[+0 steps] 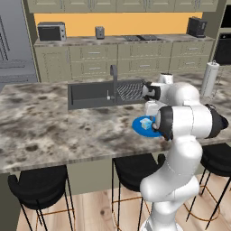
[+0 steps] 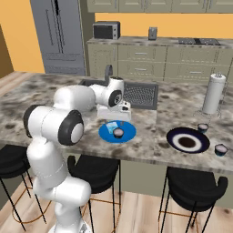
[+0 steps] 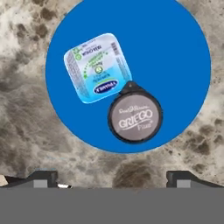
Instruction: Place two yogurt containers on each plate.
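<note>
My gripper (image 3: 113, 179) hangs open right above the bright blue plate (image 3: 175, 52), nothing between its fingers. On that plate a pale blue squarish yogurt container (image 3: 97, 68) lies beside a round dark one (image 3: 134, 117) with a grey lid, the two touching. In the right base view the same plate (image 2: 129, 132) sits under the hand on the island counter. Further right lies the dark plate (image 2: 175, 136) with a white ring around its dark centre and nothing on it. Two round dark yogurt containers stand on the counter beside it, one behind (image 2: 202, 128) and one to its right (image 2: 220, 149).
A sink (image 2: 139, 94) with a faucet is set in the counter just behind the blue plate. A paper towel roll (image 2: 214, 93) stands upright behind the dark plate. Black stools (image 1: 135, 169) line the counter's near edge.
</note>
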